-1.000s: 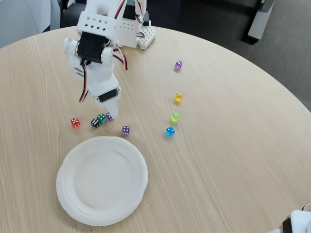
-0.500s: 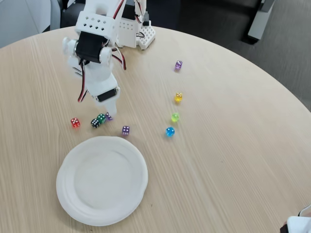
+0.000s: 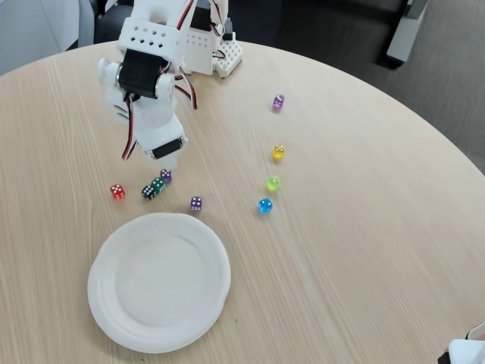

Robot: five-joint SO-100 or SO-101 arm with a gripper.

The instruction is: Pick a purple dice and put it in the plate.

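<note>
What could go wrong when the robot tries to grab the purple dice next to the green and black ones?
Two risks stand out.

1. The purple dice sits right beside the green die and the black die, just under the gripper. The fingers could knock or pinch a neighbour instead.

2. The die is tiny and the arm hides its fingertips from the fixed view, so a poor grip could let it slip before reaching the plate.

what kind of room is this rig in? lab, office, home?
Probably an office or meeting room: a round light-wood laminate table, dark grey carpet-like floor, and what looks like a grey furniture base at the top right. Nothing domestic in view.
</note>
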